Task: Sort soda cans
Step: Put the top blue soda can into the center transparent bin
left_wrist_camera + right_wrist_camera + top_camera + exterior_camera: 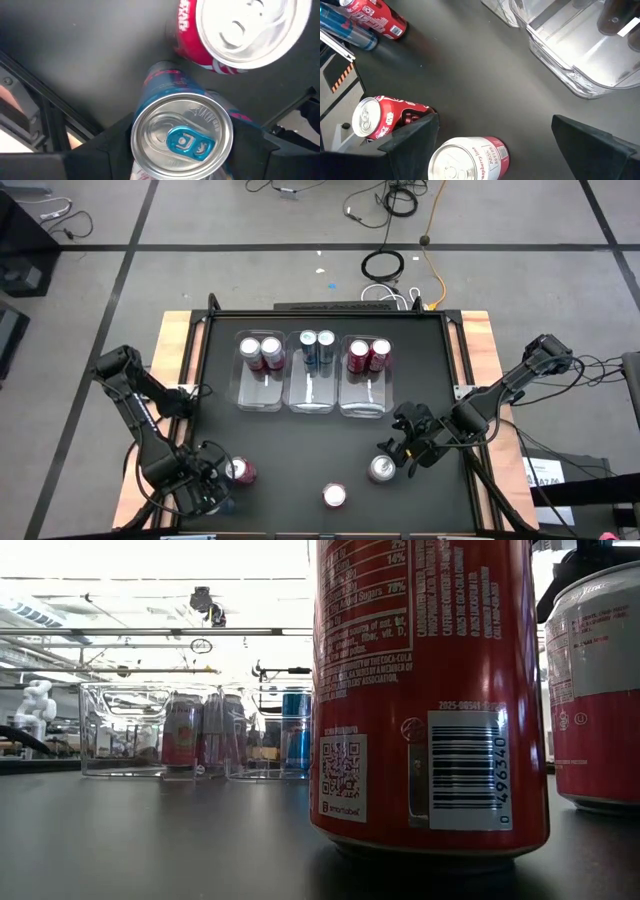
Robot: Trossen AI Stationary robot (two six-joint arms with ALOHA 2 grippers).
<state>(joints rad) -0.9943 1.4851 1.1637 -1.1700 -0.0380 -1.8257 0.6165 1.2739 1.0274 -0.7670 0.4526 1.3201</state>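
Three clear bins [312, 395] sit mid-table, each with two cans standing at its far end: maroon [261, 353], blue [317, 348], red [368, 356]. My left gripper [215, 485], near the near-left corner, is shut on a blue can [182, 140]; a red can [241, 471] stands on its base right beside it. My right gripper [405, 452] hangs open above and just right of an upright pink-and-silver can [382, 469], whose top [452, 162] shows between the spread fingers, close to one of them. Another red can [334, 496] stands by the near edge. My left gripper pinches the blue can between its two fingers, one on each side of the body just below the silver rim [140, 125]. The fingers come from above, pointing down. The can stays upright; whether its base is on the table I cannot tell.
The red can by the near edge fills the low view [430, 690], with the pink-and-silver can [600, 690] to its right. Open black tabletop [300, 445] lies between the bins and the loose cans. Wooden side rails [178, 340] border the table.
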